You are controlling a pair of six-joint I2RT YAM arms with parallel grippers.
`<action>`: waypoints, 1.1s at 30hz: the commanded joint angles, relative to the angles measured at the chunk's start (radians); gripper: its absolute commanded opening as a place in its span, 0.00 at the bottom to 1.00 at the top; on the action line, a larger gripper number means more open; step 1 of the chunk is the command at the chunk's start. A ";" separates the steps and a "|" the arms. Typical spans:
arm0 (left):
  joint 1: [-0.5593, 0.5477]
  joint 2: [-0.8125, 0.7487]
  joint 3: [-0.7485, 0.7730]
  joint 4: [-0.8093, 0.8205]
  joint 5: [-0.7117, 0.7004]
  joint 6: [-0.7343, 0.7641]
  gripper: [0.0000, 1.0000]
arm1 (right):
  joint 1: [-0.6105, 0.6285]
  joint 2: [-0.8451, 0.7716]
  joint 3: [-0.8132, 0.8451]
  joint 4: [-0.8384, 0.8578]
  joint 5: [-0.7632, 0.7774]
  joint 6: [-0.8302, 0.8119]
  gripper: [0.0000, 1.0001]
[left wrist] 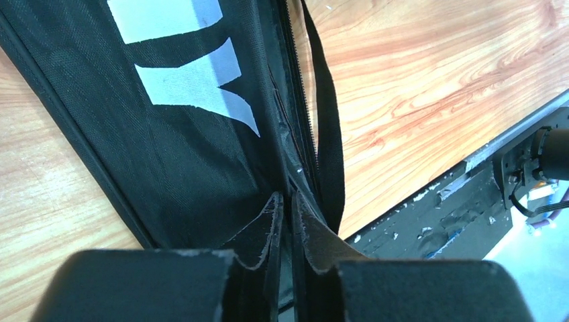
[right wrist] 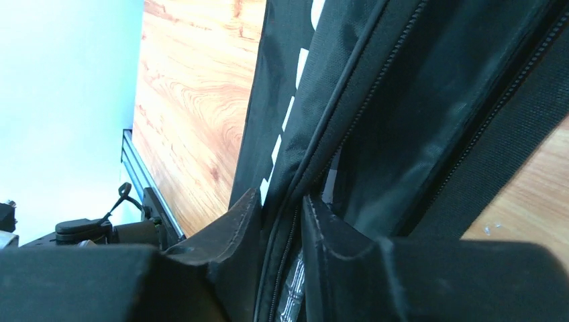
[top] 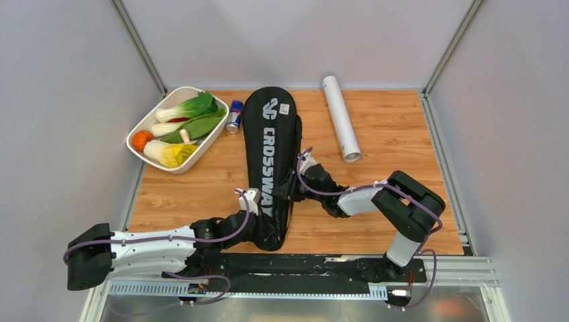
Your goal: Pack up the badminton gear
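The black "CROSSWAY" racket bag (top: 268, 154) lies lengthwise in the middle of the table. My left gripper (top: 258, 206) is at its near end, and its jaws are pinched almost together on the bag's zippered edge (left wrist: 295, 147). My right gripper (top: 293, 184) is at the bag's right side, shut on the zippered edge fabric (right wrist: 315, 168). The white tube (top: 341, 117) lies on the table at the back right, apart from the bag. No rackets or shuttlecocks are in view.
A white tray (top: 164, 100) of vegetables stands at the back left, with a blue-silver drink can (top: 234, 115) between it and the bag. A black strap (left wrist: 329, 134) lies along the bag's right edge. The metal rail (top: 302, 265) runs along the near edge.
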 commanded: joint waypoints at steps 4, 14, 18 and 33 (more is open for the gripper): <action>0.000 0.005 0.027 0.017 0.000 0.016 0.30 | -0.011 -0.021 -0.001 0.075 -0.022 -0.010 0.01; 0.000 -0.029 0.068 -0.042 -0.045 0.035 0.50 | -0.010 -0.102 0.024 -0.235 0.126 0.029 0.17; 0.000 -0.001 0.073 -0.039 -0.061 0.039 0.50 | -0.008 -0.097 0.023 -0.256 0.162 0.040 0.28; 0.000 0.135 0.087 -0.020 -0.074 0.027 0.49 | 0.012 -0.021 0.113 -0.385 0.278 0.007 0.71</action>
